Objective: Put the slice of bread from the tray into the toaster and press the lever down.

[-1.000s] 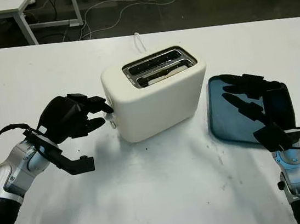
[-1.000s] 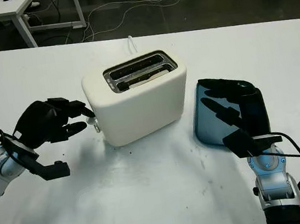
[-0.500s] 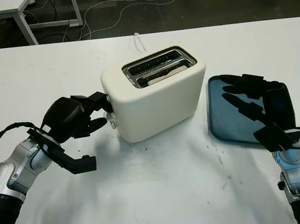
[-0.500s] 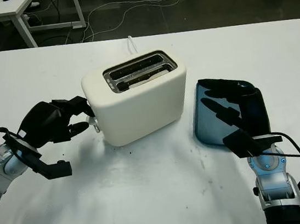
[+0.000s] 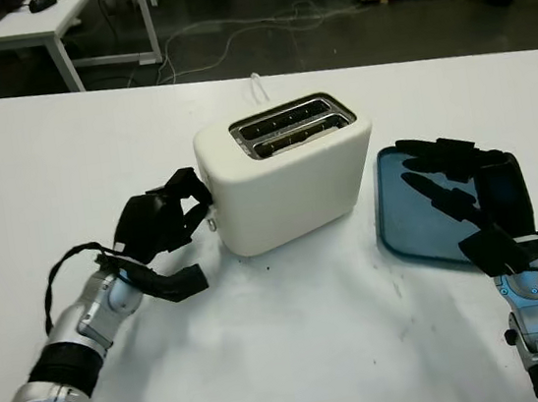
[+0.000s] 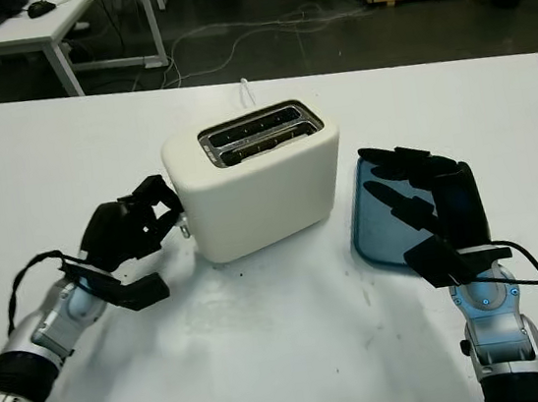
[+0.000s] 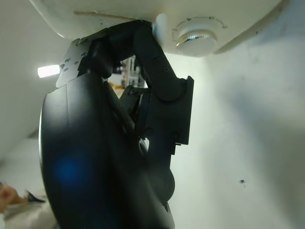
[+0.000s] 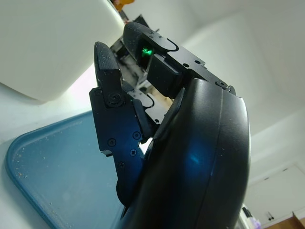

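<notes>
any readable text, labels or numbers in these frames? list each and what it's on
No text can be read in any view.
Toaster: no brand or label shows on its cream body.
Toaster dial: fine tick marks ring it, too small and blurred to read as numbers.
Tray: plain blue, no marking.
Left hand at the toaster's lever end and right hand over the tray: black shells, no lettering.

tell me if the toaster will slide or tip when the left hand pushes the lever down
The toaster probably won't tip: it sits wide and low. It might slide a little, since the white table looks smooth. The left hand presses at its end face, and the right hand isn't bracing it.
</notes>
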Available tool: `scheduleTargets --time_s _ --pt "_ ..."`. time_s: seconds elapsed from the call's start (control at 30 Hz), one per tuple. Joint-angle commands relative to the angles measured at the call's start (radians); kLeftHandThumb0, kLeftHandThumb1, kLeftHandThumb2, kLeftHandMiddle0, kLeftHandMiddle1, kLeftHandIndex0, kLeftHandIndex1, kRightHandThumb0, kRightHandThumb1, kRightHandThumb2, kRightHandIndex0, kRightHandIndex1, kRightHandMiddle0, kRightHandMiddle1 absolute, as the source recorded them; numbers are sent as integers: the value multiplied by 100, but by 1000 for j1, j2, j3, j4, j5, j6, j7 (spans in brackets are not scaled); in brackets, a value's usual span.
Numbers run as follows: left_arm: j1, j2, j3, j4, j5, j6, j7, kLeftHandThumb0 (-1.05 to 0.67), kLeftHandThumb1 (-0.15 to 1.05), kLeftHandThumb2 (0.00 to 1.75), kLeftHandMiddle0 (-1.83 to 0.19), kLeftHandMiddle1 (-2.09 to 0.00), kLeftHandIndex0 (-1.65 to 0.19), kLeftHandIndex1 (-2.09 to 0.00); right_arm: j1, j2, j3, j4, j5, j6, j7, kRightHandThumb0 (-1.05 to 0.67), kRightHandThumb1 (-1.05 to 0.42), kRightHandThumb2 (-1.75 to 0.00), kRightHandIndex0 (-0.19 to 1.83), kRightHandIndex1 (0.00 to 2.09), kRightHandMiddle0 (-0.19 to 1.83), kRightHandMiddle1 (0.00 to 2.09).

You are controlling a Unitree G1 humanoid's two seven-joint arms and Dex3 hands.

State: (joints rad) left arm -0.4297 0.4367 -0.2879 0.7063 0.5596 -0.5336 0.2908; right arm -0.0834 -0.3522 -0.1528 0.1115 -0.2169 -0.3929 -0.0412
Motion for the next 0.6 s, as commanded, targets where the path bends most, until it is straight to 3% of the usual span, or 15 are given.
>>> scheduleTargets --time_s 0.0,0.1,0.2,0.37,0.43,0.57 --pt "85 -106 -161 132 111 135 -122 -36 92 63 -60 -139 -73 -98 8 -12 -12 -15 7 -6 1 -35 -92 -9 94 23 96 0" --pt "85 -98 -166 115 115 149 -122 -36 92 64 -60 -149 -74 -104 7 -13 -11 -7 12 -12 6 -36 -92 -9 94 23 96 0" --pt "84 -92 -162 127 109 127 -109 -36 92 65 -59 -162 -71 -126 8 -12 -9 -8 14 -11 8 -37 -92 -10 94 22 95 0" --pt "91 -85 -159 107 102 138 -111 -36 92 67 -51 -161 -62 -128 9 -10 -9 -18 7 1 6 -37 -92 -10 94 22 96 0" --pt "94 -84 -156 101 99 134 -104 -36 92 65 -54 -155 -65 -119 9 -9 -10 -18 8 2 6 -36 -92 -10 95 22 96 0" --pt "99 -77 -154 79 101 141 -106 -36 92 64 -55 -159 -67 -126 8 -11 -9 -18 7 1 6 -37 -92 -9 95 22 96 0"
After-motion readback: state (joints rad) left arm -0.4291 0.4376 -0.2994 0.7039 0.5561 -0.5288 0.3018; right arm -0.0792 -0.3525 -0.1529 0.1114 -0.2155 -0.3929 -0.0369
